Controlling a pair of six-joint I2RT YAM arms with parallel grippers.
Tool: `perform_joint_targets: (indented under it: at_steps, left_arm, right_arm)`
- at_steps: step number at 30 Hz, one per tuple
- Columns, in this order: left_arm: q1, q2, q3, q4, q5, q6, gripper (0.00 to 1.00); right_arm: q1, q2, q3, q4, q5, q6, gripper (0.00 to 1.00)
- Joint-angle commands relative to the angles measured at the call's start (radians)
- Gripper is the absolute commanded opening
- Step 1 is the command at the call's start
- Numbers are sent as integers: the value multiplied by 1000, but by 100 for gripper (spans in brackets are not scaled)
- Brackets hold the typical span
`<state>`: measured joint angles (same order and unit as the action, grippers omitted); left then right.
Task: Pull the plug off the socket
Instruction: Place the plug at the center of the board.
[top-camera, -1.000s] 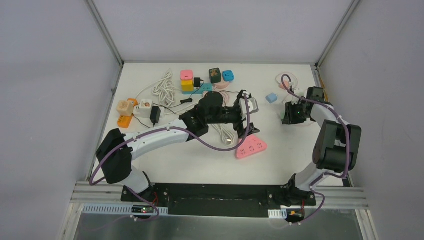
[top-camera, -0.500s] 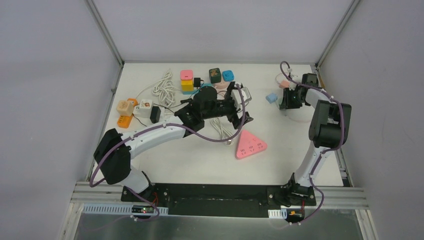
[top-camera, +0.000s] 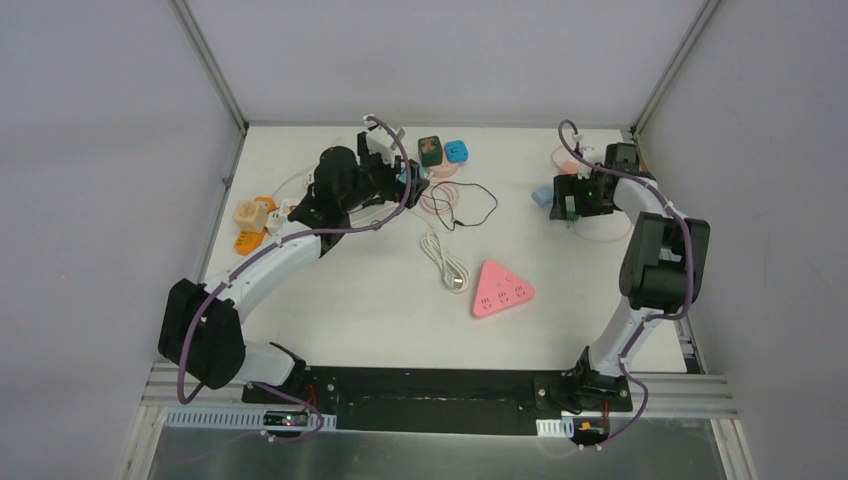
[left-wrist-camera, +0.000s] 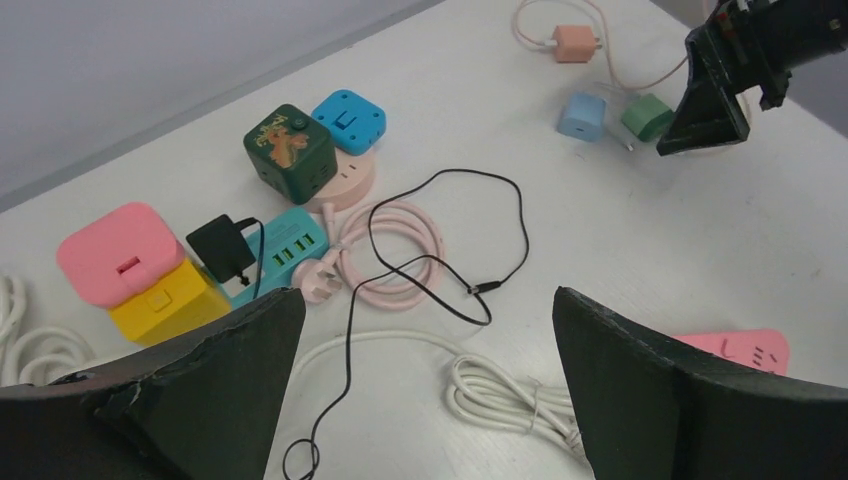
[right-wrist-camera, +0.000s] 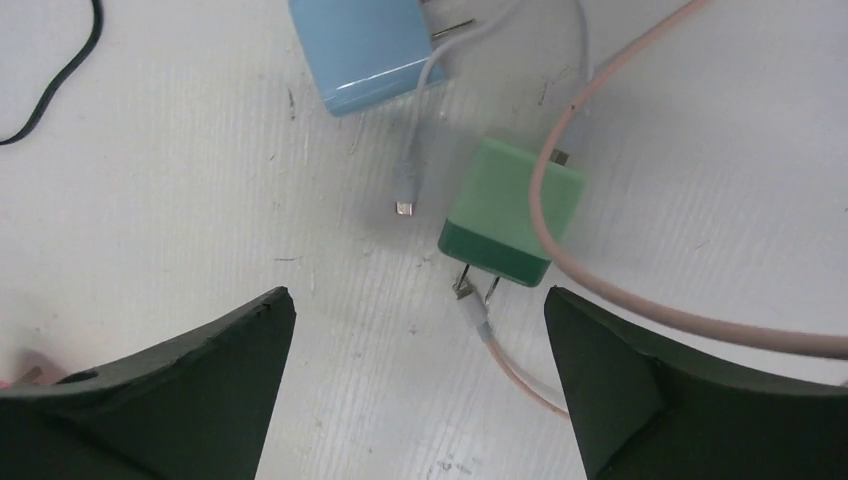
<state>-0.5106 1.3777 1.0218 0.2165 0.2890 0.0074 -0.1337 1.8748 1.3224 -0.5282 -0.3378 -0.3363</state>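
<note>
A green plug (right-wrist-camera: 510, 210) lies loose on the table with its two prongs bare, just ahead of my open right gripper (right-wrist-camera: 418, 295), which hovers over it holding nothing. From the left wrist the same green plug (left-wrist-camera: 647, 116) shows beside my right gripper (left-wrist-camera: 715, 100). The pink triangular socket (top-camera: 502, 290) lies mid-table with nothing plugged in. My left gripper (left-wrist-camera: 425, 300) is open and empty above the cables, at the back left (top-camera: 400, 172). A black adapter (left-wrist-camera: 222, 248) sits plugged into a teal power strip (left-wrist-camera: 290, 250).
A light blue plug (right-wrist-camera: 365, 45) and a pink cable (right-wrist-camera: 640, 300) lie by the green one. A coiled white cable (top-camera: 445, 260), a thin black wire (left-wrist-camera: 440, 250), a pink cable coil (left-wrist-camera: 395, 240) and several coloured cube sockets (left-wrist-camera: 290, 150) crowd the back.
My right gripper has opened and the green plug now rests on the table. The left arm has swung from beside the pink socket to the back left.
</note>
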Motion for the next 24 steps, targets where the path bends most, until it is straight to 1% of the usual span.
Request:
perform_joint_targets:
  at_steps: [1,6,10,19,24]
  left_arm:
    - [0,-33,2,40,7,-75,99]
    - [23,-46,-6,23,-26,-77,99]
    - [47,-48,-22,29,-34,-87,99]
    - [70,-30,-29,47,-26,-101,99]
    - [70,-40,-40,56,-24,-93,99]
  right_arm:
    - [-9,-91,-14,-56,-39,-62,100]
    - [-32,-154,-12,-155,-163,-155,100]
    - [-43,-213,-48,-224,-265,-256,100]
    - [-46,-392,-151,-294,-383,-430,100]
    - [-46,-454,-214,-315,-466,-505,100]
